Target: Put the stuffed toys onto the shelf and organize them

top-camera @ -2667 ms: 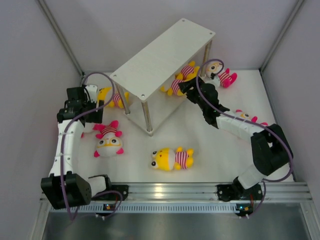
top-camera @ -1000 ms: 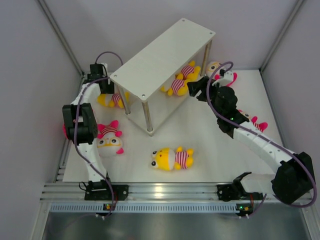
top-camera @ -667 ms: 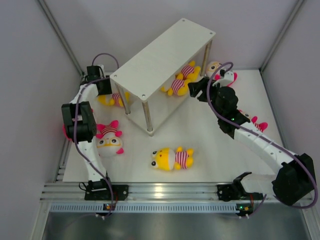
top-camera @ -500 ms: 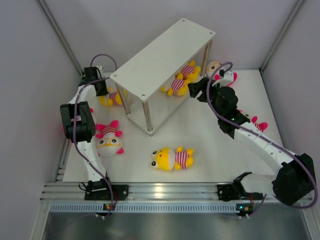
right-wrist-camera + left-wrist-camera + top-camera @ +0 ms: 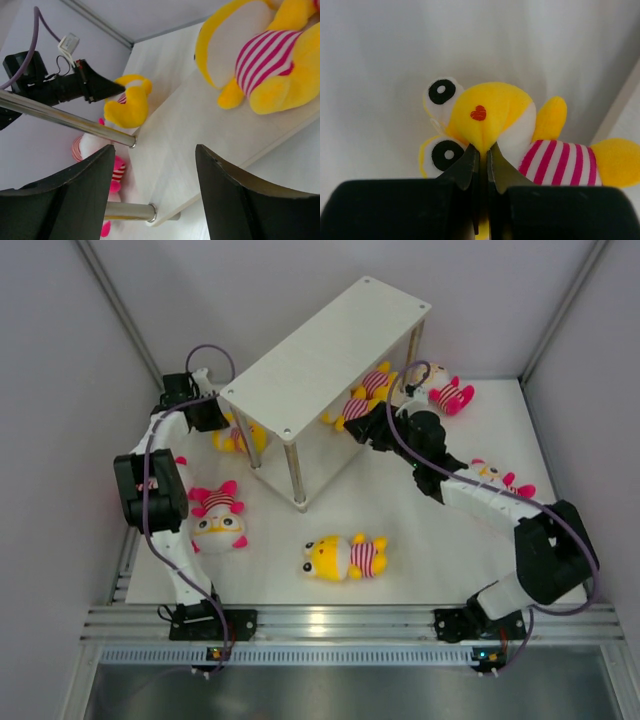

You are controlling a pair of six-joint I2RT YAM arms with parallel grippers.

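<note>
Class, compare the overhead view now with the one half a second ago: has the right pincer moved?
Yes. The right pincer has moved left, closer to the shelf but not under its top board.

Fuzzy plush toys (image 5: 345, 558); matt shelf (image 5: 320, 355), shiny metal posts (image 5: 294, 472)

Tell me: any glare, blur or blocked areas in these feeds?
Top external: sharp, evenly lit, glare on the front rail. Left wrist: yellow toy crisp, left tool a dark block below. Right wrist: right tool blurred, masking lower corners; shelf post glints.
</note>
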